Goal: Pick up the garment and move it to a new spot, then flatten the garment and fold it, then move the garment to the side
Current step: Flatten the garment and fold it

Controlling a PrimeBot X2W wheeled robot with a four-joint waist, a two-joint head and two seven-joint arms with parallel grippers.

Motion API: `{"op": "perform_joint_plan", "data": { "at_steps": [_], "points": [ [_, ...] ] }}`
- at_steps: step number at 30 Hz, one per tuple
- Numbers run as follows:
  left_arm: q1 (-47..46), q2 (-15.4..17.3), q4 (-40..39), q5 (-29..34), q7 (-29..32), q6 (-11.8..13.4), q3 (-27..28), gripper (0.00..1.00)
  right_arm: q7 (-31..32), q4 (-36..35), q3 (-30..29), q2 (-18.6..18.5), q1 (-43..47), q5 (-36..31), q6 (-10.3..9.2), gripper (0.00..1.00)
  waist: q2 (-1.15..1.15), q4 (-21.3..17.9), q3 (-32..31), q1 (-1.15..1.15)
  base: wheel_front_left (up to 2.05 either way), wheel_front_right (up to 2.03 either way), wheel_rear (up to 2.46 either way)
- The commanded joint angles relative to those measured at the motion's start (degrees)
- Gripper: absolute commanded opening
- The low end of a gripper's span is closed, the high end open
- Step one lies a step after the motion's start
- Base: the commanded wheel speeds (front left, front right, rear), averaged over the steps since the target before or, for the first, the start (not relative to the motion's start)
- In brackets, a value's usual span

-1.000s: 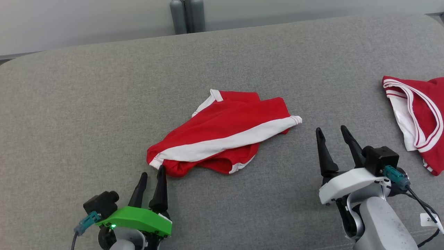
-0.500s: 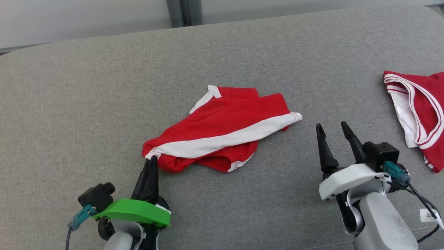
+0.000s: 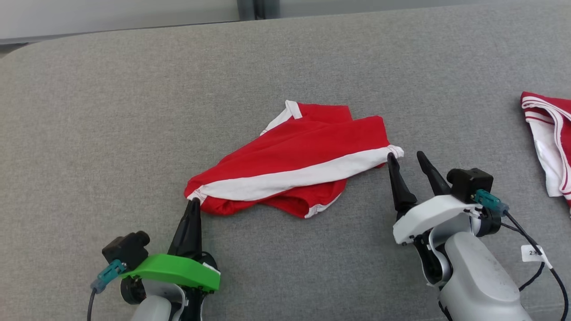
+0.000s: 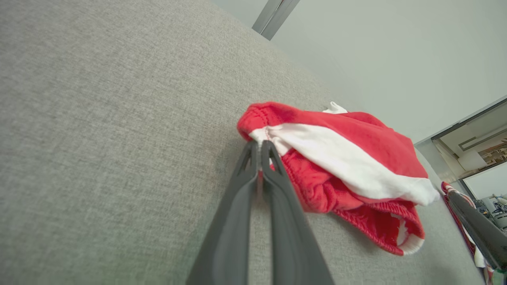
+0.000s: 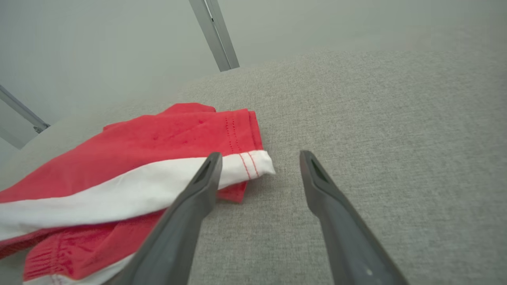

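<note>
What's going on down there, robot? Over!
Left jaws shut on a corner of the shorts. Right jaws open at the other end, not gripping. Shorts lying crumpled. Nothing in the way; spare garment far off right.

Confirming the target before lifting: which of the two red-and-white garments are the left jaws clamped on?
The middle garment with the broad white band; the left gripper pinches its near corner. The striped garment at the right edge lies untouched.

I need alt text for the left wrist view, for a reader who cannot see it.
The left gripper, its fingers shut, pinches the near corner of a crumpled red-and-white garment lying on a grey fabric surface. A pale wall stands behind.
</note>
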Motion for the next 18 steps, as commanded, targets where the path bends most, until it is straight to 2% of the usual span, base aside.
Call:
{"op": "perform_joint_plan", "data": {
  "at_steps": [1, 4, 6, 9, 10, 11, 18],
  "points": [
    [-1.12, 0.3, -0.1, 0.84, -0.01, -0.16, -0.19, 0.0, -0.15, 1.16, 0.11, -0.15, -1.11, 0.85, 0.01, 0.98, 0.0, 1.01, 0.82, 0.0, 0.0, 0.0, 0.0],
    [-1.59, 0.3, -0.32, 1.34, -0.01, -0.16, -0.49, 0.0, -0.15, 3.13, 0.15, -0.15, -2.56, 1.55, 0.01, 0.9, 0.0, 1.71, 1.41, 0.0, 0.0, 0.0, 0.0],
    [-1.61, 0.3, -0.39, 1.39, -0.01, -0.16, -0.71, 0.0, -0.15, 4.48, 0.14, -0.18, -3.27, 2.07, 0.01, 0.81, 0.0, 2.04, 1.87, 0.0, 0.0, 0.0, 0.0],
    [-1.9, 0.31, -0.58, 1.55, -0.01, -0.16, -0.72, 0.0, -0.15, 6.07, 0.75, -0.13, -4.25, 2.55, 0.01, 0.45, 0.0, 2.34, 2.36, 0.0, 0.0, 0.0, 0.0],
    [-1.97, 0.3, -0.62, 1.73, -0.01, -0.16, -0.74, 0.0, -0.15, 6.5, 0.85, -0.13, -4.37, 2.94, 0.01, 0.39, 0.0, 2.41, 2.44, 0.0, 0.0, 0.0, 0.0],
    [-2.0, 0.31, -0.7, 1.68, -0.01, -0.16, -0.55, 0.0, -0.15, 6.84, 1.07, -0.18, -4.71, 2.91, 0.01, 0.0, 0.0, 2.48, 2.53, 0.0, 0.0, 0.0, 0.0],
    [-1.89, 0.3, -1.86, 3.62, -0.01, -0.16, 0.95, 0.0, -0.15, 5.16, 0.9, -0.19, -4.38, 4.65, 0.01, 0.0, 0.0, 1.65, 0.59, 0.0, 0.0, 0.0, 0.0]
  ]
}}
